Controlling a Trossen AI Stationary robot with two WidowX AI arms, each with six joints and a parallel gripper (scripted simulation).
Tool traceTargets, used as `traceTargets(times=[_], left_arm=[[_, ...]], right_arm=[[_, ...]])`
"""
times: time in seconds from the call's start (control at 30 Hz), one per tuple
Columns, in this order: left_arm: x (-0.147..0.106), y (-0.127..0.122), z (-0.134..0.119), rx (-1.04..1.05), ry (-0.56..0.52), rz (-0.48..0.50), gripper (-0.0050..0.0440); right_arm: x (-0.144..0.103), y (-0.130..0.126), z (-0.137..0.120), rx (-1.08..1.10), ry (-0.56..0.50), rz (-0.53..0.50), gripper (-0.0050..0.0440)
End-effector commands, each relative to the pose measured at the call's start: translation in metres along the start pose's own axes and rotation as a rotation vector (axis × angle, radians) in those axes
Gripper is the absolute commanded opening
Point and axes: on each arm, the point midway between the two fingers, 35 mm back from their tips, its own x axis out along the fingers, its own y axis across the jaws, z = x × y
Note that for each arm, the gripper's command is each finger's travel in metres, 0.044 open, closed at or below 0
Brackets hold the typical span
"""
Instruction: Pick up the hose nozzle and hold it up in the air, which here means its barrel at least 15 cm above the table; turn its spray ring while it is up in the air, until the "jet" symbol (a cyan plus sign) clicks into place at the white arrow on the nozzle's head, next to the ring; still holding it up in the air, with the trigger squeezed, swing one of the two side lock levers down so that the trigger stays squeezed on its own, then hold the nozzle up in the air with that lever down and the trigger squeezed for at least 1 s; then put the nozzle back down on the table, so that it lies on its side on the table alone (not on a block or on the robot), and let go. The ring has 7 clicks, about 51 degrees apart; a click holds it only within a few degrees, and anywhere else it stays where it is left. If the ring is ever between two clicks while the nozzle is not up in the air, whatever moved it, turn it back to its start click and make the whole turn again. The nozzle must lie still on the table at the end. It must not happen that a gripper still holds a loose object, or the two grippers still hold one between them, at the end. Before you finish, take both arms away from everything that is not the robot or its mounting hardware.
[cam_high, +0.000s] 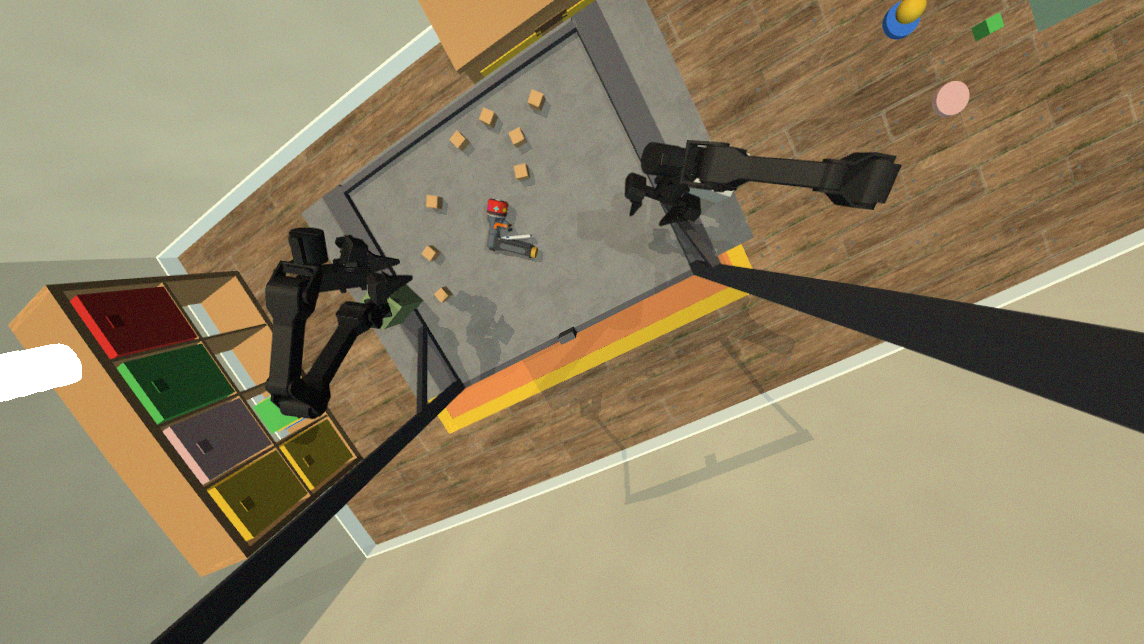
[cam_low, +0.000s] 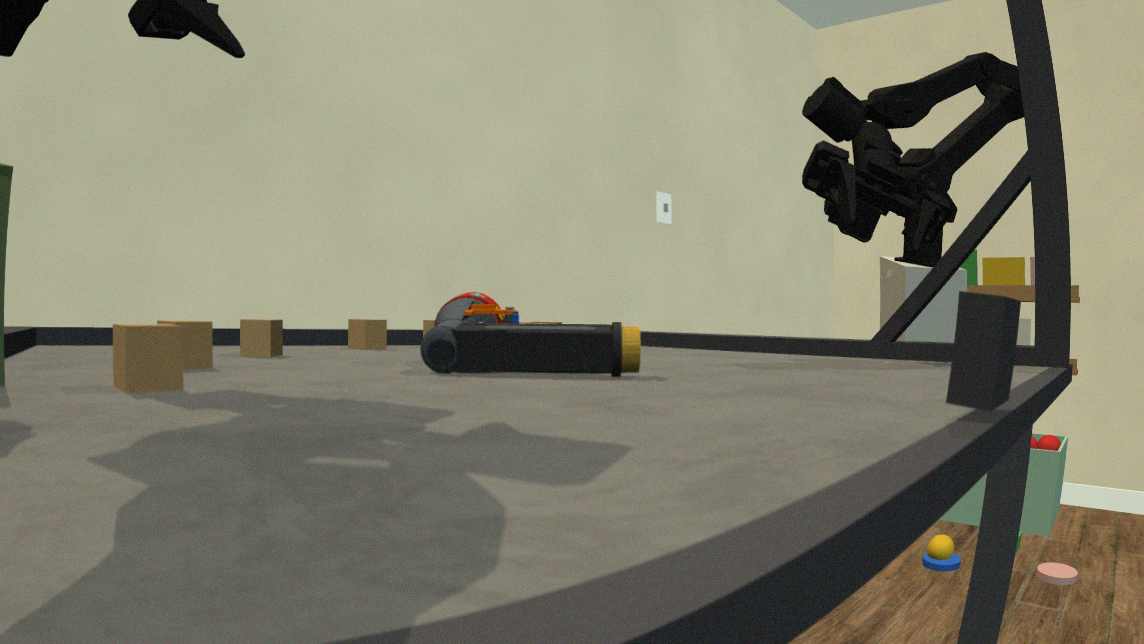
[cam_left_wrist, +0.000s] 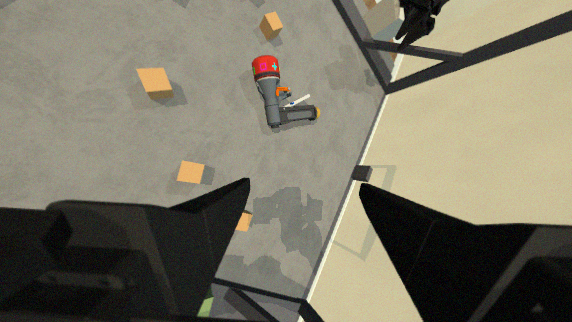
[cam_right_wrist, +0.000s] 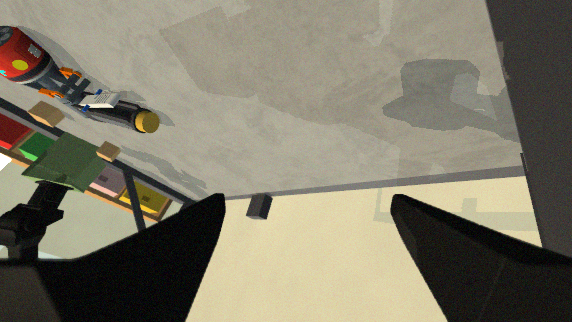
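The nozzle (cam_high: 493, 232) (cam_low: 524, 348) (cam_left_wrist: 271, 102) (cam_right_wrist: 75, 92) lies on its side on the table (cam_high: 572, 264) (cam_low: 560, 416) (cam_left_wrist: 200, 125) (cam_right_wrist: 300, 100). Beyond it, toward opposite table edges, the left pincer (cam_high: 404, 270) (cam_left_wrist: 304, 186) and right pincer (cam_high: 648, 217) (cam_right_wrist: 307, 202) are released. It looks rigid, moderately heavy, slightly slippery; the grip suits one pincer, clear of the nozzle's trigger, the ring the other.

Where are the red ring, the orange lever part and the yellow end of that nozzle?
Red ring (cam_left_wrist: 265, 67): left wrist view, on its side.
Orange lever part (cam_left_wrist: 282, 89): left wrist view, on its surface.
Yellow end (cam_right_wrist: 148, 122): right wrist view, on its round face.
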Motion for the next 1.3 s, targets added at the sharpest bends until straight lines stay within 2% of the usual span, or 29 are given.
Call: traceTargets(times=[0.0,0.63,1.03,1.1,1.27], left_arm=[[-0.002,-0.002,0.003,0.012,-0.011,0.001,0.0400],[0.000,-0.003,0.003,0.038,-0.011,0.009,0.0398],[0.017,-0.010,0.014,0.257,-0.036,0.082,0.0398],[0.017,-0.010,0.014,0.257,-0.036,0.082,0.0398],[0.030,-0.025,0.024,0.435,-0.082,0.115,0.0398]], right_arm=[[-0.001,0.003,-0.002,-0.007,0.002,0.007,0.0400],[-0.002,0.007,-0.004,-0.050,-0.002,0.017,0.0397],[-0.005,0.039,-0.017,-0.427,-0.061,0.101,0.0397],[-0.005,0.039,-0.017,-0.427,-0.061,0.101,0.0397],[-0.009,0.067,-0.033,-0.736,-0.119,0.177,0.0397]])
